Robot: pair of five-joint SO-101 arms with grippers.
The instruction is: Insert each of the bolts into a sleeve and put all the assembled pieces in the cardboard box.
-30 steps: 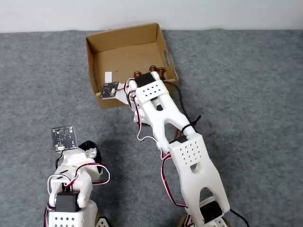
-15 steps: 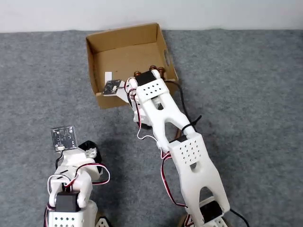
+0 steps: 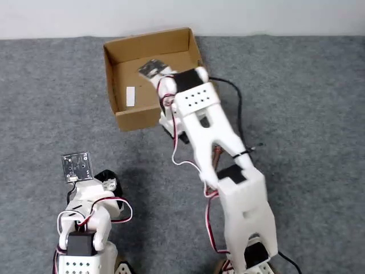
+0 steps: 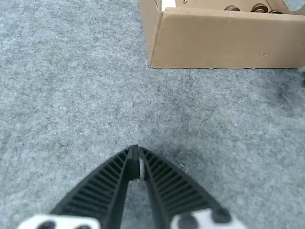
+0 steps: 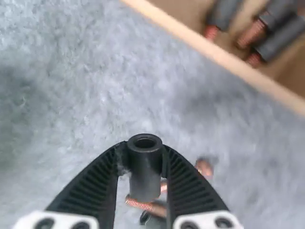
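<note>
Just outside the cardboard box (image 5: 224,59), a black sleeve (image 5: 144,174) sits clamped at the right tool (image 5: 144,152) tip.

The right arm (image 3: 211,125) hangs over the cardboard box's (image 3: 137,119) near right corner, the box's walls stand upright, and open counter (image 3: 51,103) flanks both sides.

Matt plastic, cloth and cardboard.
The table cover (image 3: 308,103) is fuzzy grey cloth; the box (image 3: 140,120) is plain brown cardboard; the sleeve (image 5: 144,169) looks smooth matt black, the bolt (image 5: 143,205) threaded coppery metal, the right gripper (image 5: 143,150) ribbed black plastic.
</note>
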